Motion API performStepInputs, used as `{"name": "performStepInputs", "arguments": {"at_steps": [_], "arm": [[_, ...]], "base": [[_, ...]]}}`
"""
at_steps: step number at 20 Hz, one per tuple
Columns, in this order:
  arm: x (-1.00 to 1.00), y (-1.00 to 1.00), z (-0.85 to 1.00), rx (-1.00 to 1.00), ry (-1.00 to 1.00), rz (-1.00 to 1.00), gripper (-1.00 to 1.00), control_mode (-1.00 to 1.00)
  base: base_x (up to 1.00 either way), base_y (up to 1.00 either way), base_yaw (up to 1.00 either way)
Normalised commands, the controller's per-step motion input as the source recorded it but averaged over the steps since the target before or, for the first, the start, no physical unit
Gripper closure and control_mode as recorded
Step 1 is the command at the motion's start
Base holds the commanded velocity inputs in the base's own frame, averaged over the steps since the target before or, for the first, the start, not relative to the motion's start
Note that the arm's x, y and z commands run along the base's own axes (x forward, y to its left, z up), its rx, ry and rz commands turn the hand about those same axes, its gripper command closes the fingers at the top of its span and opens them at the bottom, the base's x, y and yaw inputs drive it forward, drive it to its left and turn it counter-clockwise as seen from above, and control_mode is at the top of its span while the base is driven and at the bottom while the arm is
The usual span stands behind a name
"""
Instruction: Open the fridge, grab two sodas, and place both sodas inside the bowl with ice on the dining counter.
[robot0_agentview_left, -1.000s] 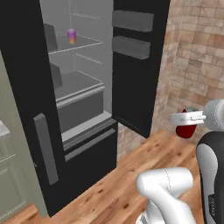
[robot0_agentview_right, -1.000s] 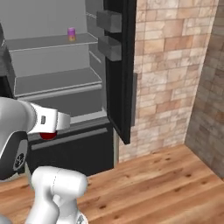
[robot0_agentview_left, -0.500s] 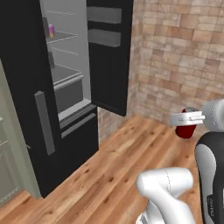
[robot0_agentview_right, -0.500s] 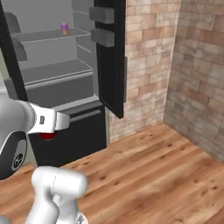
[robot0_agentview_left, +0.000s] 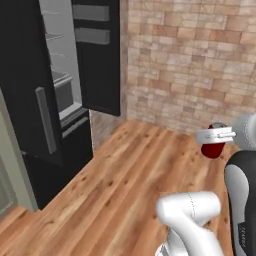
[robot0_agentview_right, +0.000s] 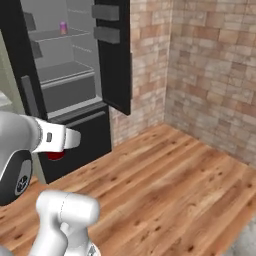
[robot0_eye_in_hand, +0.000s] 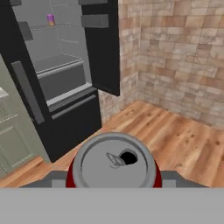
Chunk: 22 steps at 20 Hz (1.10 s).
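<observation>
My gripper (robot0_eye_in_hand: 113, 178) is shut on a red soda (robot0_eye_in_hand: 113, 164), whose silver top with its pull tab faces the hand camera. From the base views the same red soda (robot0_agentview_left: 214, 149) (robot0_agentview_right: 55, 155) hangs under the white hand, above the wood floor. The black fridge (robot0_agentview_left: 30, 100) (robot0_agentview_right: 115, 60) stands open at the left, grey shelves showing. On an upper shelf stands the second soda, the purple one (robot0_agentview_right: 63, 27) (robot0_eye_in_hand: 50, 19). The bowl with ice and the dining counter are out of view.
The fridge's right door (robot0_agentview_left: 100, 55) swings out toward a brick wall (robot0_agentview_left: 190, 65) that meets another in a corner (robot0_agentview_right: 167, 65). Wood floor (robot0_agentview_right: 165, 175) stretches in front. A sage-green cabinet (robot0_eye_in_hand: 13, 140) stands left of the fridge.
The base has turned, so the fridge slides left and farther off in both base views and more brick wall shows. The red soda stays in my gripper.
</observation>
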Motion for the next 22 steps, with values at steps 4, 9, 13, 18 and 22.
{"name": "performStepInputs", "arguments": {"at_steps": [4, 9, 13, 18, 22], "arm": [[0.00, 0.00, 0.00, 0.00, 0.00, 0.00, 1.00, 1.00], [0.00, 0.00, 0.00, 0.00, 0.00, 0.00, 1.00, 1.00], [0.00, 0.00, 0.00, 0.00, 0.00, 0.00, 1.00, 1.00], [0.00, 0.00, 0.00, 0.00, 0.00, 0.00, 1.00, 1.00], [0.00, 0.00, 0.00, 0.00, 0.00, 0.00, 1.00, 1.00]], "base": [[-1.00, 0.27, -0.34], [-1.00, 0.16, -0.35], [-1.00, 0.08, -0.36], [-1.00, 0.02, -0.33], [-1.00, -0.06, -0.27]]}}
